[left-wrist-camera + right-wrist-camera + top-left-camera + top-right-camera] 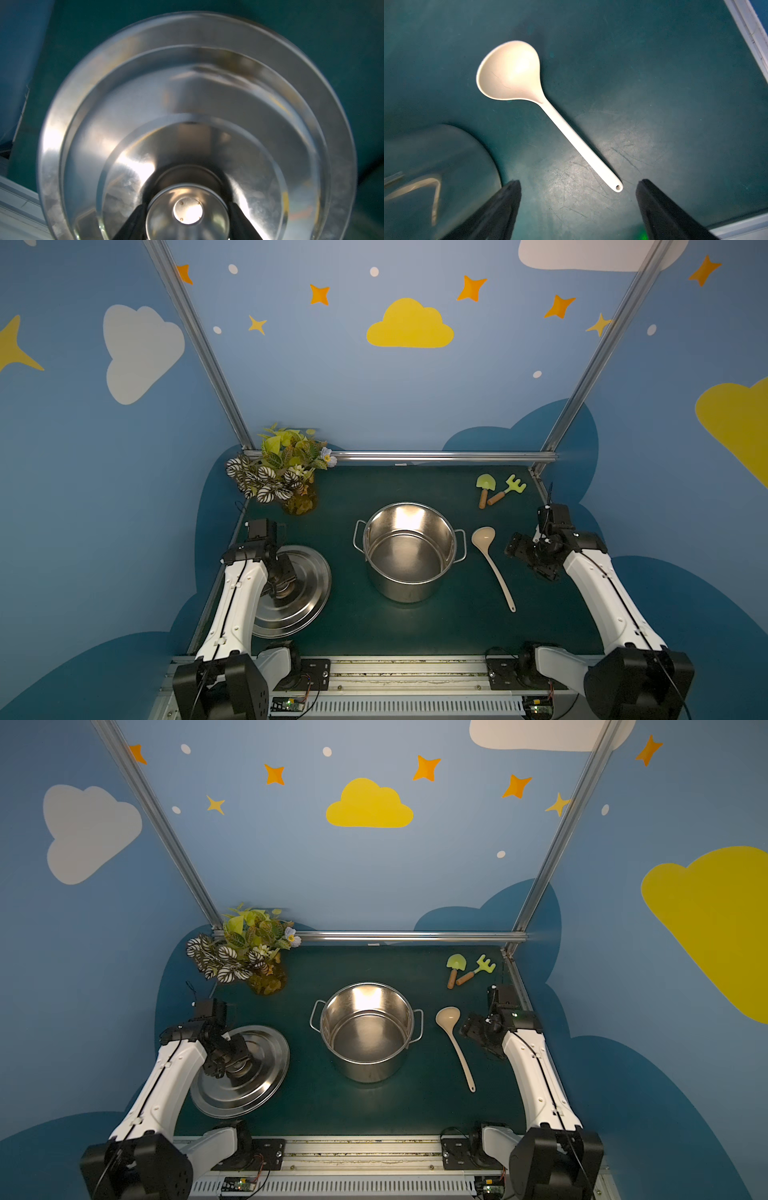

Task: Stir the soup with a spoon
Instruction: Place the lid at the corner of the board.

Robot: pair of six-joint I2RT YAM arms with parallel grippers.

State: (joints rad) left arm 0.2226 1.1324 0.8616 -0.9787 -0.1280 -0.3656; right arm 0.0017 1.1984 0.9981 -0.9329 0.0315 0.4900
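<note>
Blue cloud-painted walls enclose the dark green table (374,635). At its middle stands the uncovered pot (409,591). The spoon (571,137) lies flat between it and the right edge, bowl toward the far edge. The right gripper (578,186) hovers beside the handle, jaws wide apart and empty. The left gripper (284,583) is clamped on the knob of the lid (309,608) near the left edge, seemingly tilted. The slim handle hugs the table, so the 2 fingers (500,212) could scrape or nudge it away, and an end grip might let the bowl sag.
</note>
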